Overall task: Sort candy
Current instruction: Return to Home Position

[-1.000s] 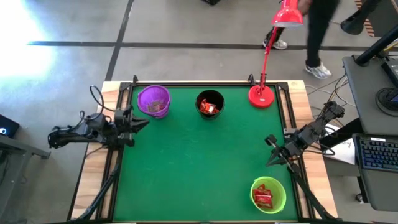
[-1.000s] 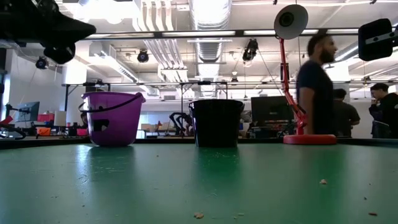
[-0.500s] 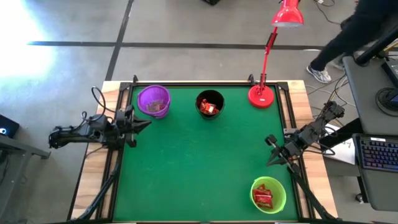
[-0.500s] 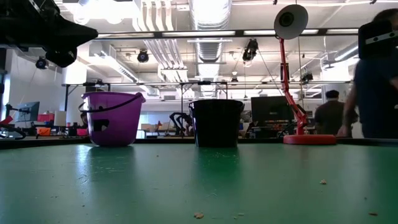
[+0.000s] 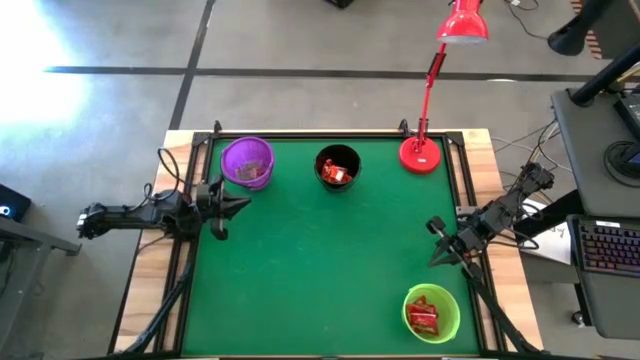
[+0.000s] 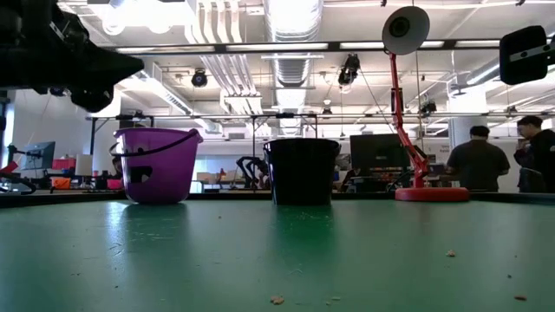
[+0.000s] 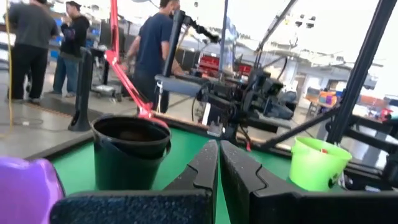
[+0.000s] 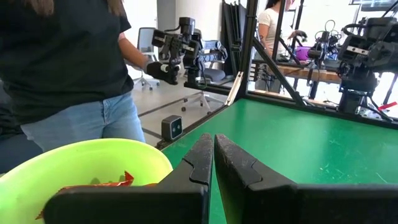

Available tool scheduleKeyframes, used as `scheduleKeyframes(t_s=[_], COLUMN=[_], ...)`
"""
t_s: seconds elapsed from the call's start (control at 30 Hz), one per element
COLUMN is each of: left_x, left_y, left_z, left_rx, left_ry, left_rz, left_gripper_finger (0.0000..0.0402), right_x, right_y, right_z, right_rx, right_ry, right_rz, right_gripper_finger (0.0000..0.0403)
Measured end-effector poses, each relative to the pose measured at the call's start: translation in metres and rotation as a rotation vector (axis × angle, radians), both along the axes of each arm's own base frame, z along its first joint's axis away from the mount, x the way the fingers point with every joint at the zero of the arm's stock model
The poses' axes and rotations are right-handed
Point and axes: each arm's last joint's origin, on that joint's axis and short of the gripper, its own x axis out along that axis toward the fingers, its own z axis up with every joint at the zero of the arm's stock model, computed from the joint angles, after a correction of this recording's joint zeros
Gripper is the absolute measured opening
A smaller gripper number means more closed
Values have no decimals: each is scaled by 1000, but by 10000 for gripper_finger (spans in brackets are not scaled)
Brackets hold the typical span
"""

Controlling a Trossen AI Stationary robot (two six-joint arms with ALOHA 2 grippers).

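Note:
Red wrapped candy lies inside the black cup [image 5: 337, 167] and the green cup [image 5: 432, 313]. Something pale shows in the purple cup [image 5: 247, 162]. My left gripper [image 5: 238, 206] hovers shut above the table's left edge, just near of the purple cup, and holds nothing. Its wrist view shows its shut fingers [image 7: 219, 147] pointing across the table between the black cup [image 7: 130, 152] and the green cup [image 7: 317, 163]. My right gripper [image 5: 436, 255] waits shut at the right edge, just far of the green cup [image 8: 87, 165], whose candy [image 8: 99, 182] shows.
A red desk lamp stands on its base [image 5: 420, 155] at the far right corner, right of the black cup. A few crumbs [image 6: 277, 300] dot the green mat [image 5: 320, 260]. People stand in the room beyond the table.
My left gripper has moved a little toward the table's right, from the left edge out over the mat near the purple cup, staying shut. A person behind the far right corner has walked away. The cups have kept still.

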Motion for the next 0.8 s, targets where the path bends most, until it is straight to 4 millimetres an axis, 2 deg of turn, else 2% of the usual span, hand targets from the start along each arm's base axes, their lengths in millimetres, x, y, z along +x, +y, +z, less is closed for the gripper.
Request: scheduleKeyframes(t_s=[0.13, 0.2, 0.47, 0.8], left_x=[1, 1, 6, 13], left_y=[-1, -1, -3, -3], left_z=[-3, -10, -17, -27], left_rx=[-6, -2, 89, 92], left_ry=[21, 97, 197, 324], left_rz=[-20, -27, -105, -111], left_gripper_finger=[0, 0, 0, 0], right_x=[0, 0, 0, 0], right_y=[0, 0, 0, 0], right_z=[0, 0, 0, 0], right_rx=[-1, -1, 4, 5], right_ry=[0, 0, -4, -3], right_rz=[0, 0, 0, 0], right_gripper_finger=[9, 9, 9, 9])
